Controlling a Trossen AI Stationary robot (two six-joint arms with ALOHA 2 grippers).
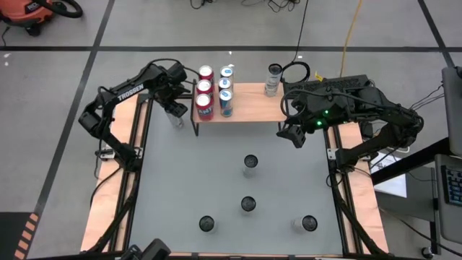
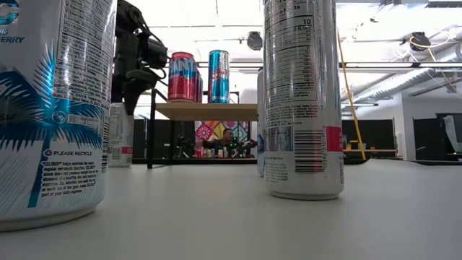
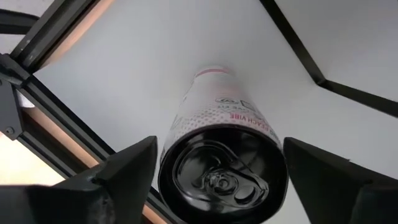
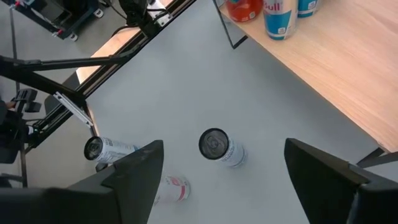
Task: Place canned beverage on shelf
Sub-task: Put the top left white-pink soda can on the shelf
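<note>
left end effector point(image 1: 175, 108): hangs over the can point(image 3: 221, 162) standing on the counter point(image 1: 216, 180) just beside the shelf's left end; fingers spread either side of it, not touching in the left wrist view. No grip yet.
right end effector point(image 1: 292, 135): spread, holding nothing, parked off the shelf's right front corner.
shelf point(image 1: 253, 105): six cans clustered at its left end, one more near the right end; the middle of the top is bare.
counter stock: four more cans stand well apart farther down the counter.
risk 1: can sits close to the shelf leg and counter frame; an off-centre close could push it sideways and tip it.
risk 2: grip lands high, near the lid; can may swing or slip on the lift.
risk 3: left end of shelf is crowded; lifting in close beside it could clip the red cans point(image 1: 205, 101) and topple them.
risk 4: shelf is light on thin legs; a bump to its edge could shift it.
mitigation: centre before closing, place in the bare middle.
</note>
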